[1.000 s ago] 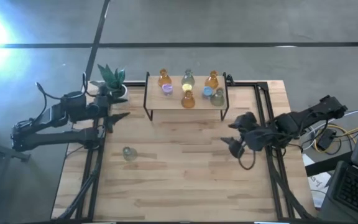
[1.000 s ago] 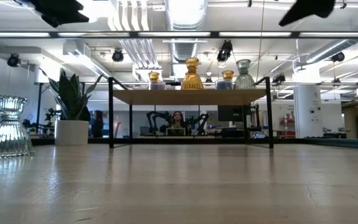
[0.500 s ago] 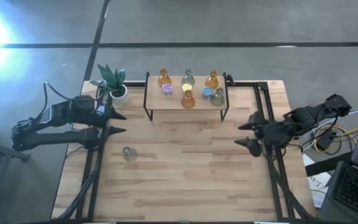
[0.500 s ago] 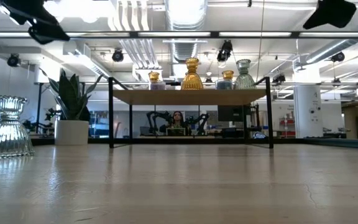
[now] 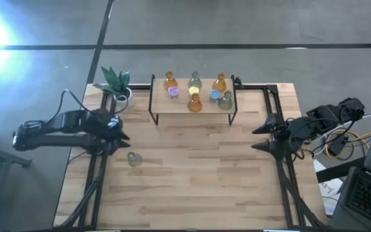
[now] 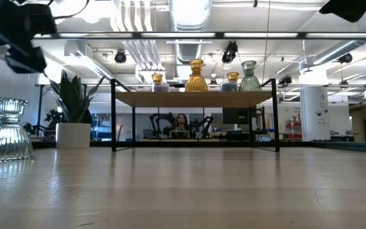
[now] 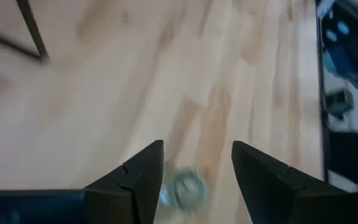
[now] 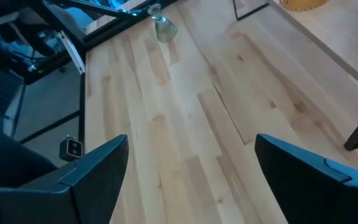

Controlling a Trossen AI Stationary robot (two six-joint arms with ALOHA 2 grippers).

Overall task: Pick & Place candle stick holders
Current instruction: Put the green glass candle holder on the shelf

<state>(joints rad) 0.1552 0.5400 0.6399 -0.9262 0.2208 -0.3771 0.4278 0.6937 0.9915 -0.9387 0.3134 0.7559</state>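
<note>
Left gripper (image 5: 120, 137) hangs above the table, just beside the lone clear ribbed glass candle stick holder (image 5: 133, 158) — fingers apart, gripping nothing. Right gripper (image 5: 260, 137) waits at the table's right edge, jaws wide, empty. The left wrist view alone shows that holder (image 7: 184, 188) framed between its fingers. Other coloured glass holders (image 5: 194, 102) stand on the black-framed wooden shelf (image 5: 160, 103), on the pale plank table (image 5: 192, 180); workshop beyond.

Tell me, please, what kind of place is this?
Probably a robotics lab or open workshop: exposed ceiling ducts and strip lights overhead, another robot arm at a bench behind the shelf, and a person seated there.
</note>
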